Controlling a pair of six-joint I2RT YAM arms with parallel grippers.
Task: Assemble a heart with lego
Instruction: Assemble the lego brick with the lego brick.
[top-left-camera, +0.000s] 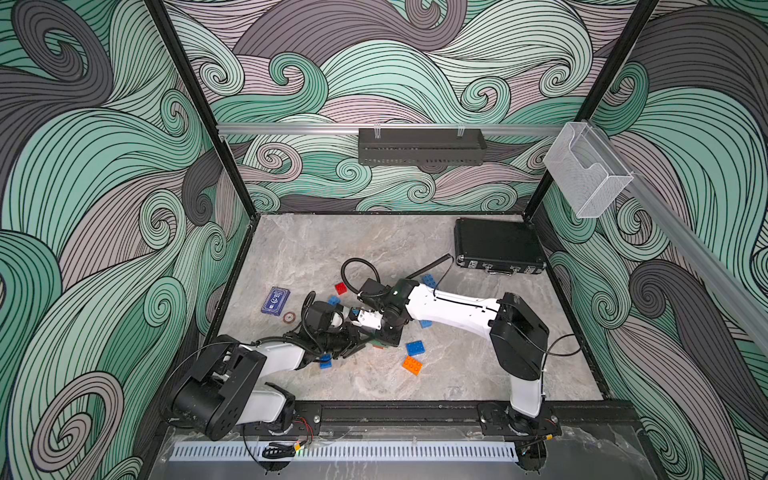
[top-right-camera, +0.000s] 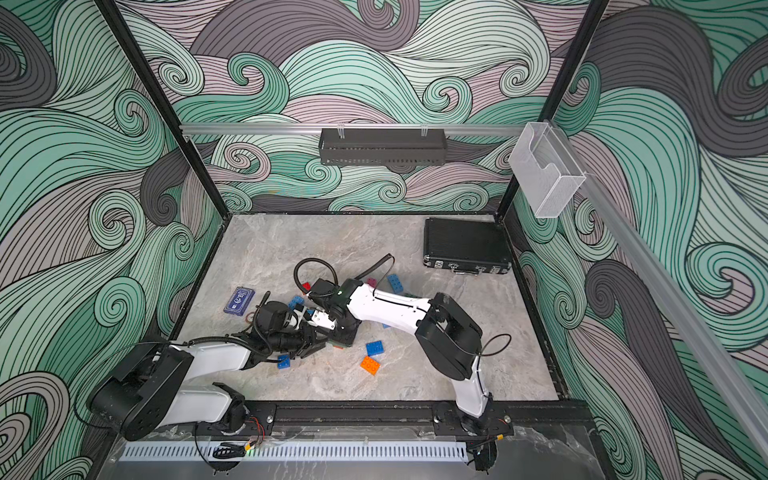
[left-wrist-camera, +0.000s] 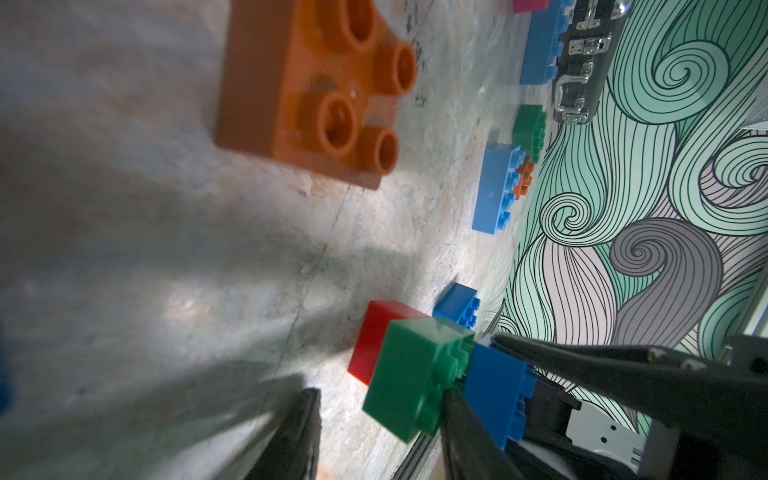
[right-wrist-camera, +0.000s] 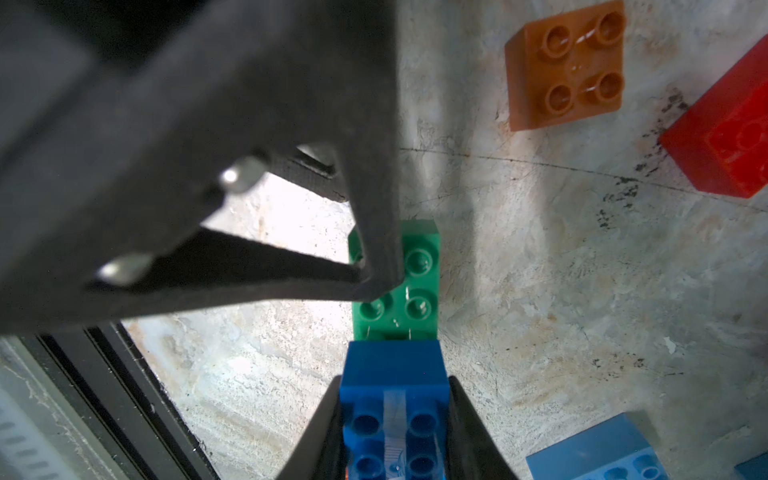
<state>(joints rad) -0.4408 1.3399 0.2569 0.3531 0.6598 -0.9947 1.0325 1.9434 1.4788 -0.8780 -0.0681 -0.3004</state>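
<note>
Bricks lie scattered over the marbled tabletop (top-left-camera: 457, 386), and the two arms meet low over its middle. The right end effector (right-wrist-camera: 394, 380) is clamped on a dark blue brick (right-wrist-camera: 392, 361), one finger on each side of it. A green brick (right-wrist-camera: 422, 266) sticks out past those fingertips, studs facing the same way. The blue one sits on the studs at its near end. I can't tell whether the pair rests on the tabletop or hangs just above it. The left end effector (left-wrist-camera: 379, 392) comes in from the side, its fingers a little apart around the green brick's free end. One finger (left-wrist-camera: 461, 419) lies against the studded top. The other finger (left-wrist-camera: 301, 432) is clear of the brick, with a strip of tabletop showing between. Just past the green brick from the left end effector lies a red brick (left-wrist-camera: 374, 336). An orange square brick (right-wrist-camera: 565, 66) sits studs-up farther ahead of the right end effector, and a lighter blue brick (right-wrist-camera: 594, 453) lies near its fingers. In both top views a blue oblong brick (top-left-camera: 415, 347) lies near the end effectors on the right arm's side. The flat dark blue card box (top-left-camera: 275, 301) is well apart on the left end effector's outer side. A black case (top-left-camera: 498, 249) sits far beyond both end effectors.
</note>
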